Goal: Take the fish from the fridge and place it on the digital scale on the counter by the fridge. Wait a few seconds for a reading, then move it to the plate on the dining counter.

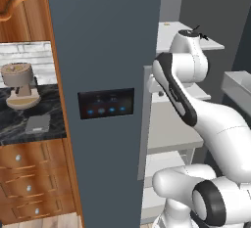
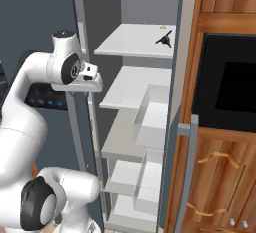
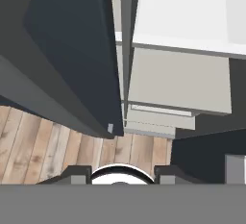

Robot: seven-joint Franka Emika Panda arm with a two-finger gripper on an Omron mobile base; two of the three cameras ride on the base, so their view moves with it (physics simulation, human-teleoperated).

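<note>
Reaching for the fish (image 2: 165, 39), far on the top fridge shelf (image 2: 135, 44), above my claw (image 3: 122, 172); claw empty, opening unclear.

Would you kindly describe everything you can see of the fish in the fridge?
The fish is a small, slim, dark shape lying on the upper white shelf of the open fridge, toward the shelf's right side. It rests flat on the shelf, with thin fins or a tail sticking out. It also peeks above the arm in the left base view. Nothing else touches it; finer detail is too small to tell.
</note>
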